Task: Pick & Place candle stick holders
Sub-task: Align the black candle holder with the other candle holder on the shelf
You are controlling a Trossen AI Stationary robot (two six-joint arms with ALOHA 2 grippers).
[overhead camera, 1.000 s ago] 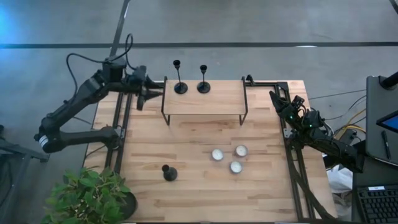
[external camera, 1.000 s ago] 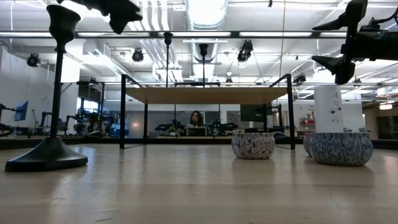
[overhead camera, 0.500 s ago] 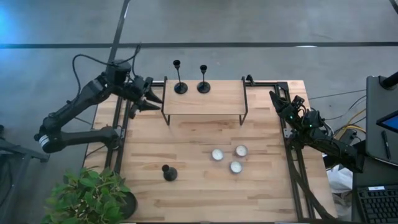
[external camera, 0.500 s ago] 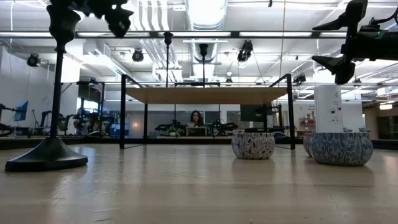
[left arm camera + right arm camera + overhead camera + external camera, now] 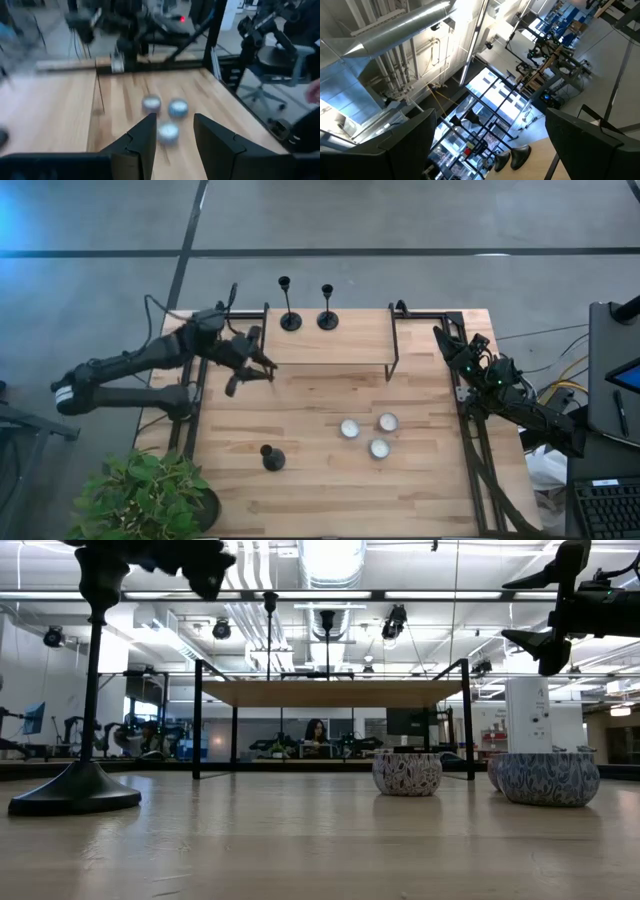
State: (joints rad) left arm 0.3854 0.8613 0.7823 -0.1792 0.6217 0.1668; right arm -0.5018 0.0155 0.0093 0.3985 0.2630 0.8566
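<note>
In the low view we see the left gripper (image 5: 190, 562) only as a dark shape cut off by the upper edge, and the left wrist view is smeared, so the three tealight cups (image 5: 165, 115) there are soft blobs. Two candle stick holders (image 5: 308, 318) stand upright on the far edge of the raised wooden shelf (image 5: 330, 345), stems vertical and cups up. The third candle stick holder (image 5: 272, 458) stands upright on the near left of the table (image 5: 300, 410), well apart from the shelf. The left arm reaches in high from the left, its gripper (image 5: 255, 370) just off the shelf's left end, fingers (image 5: 145, 137) part-spread with nothing between them. The right gripper (image 5: 440, 332) waits at the far right table edge, fingers (image 5: 405, 137) spread wide and empty.
</note>
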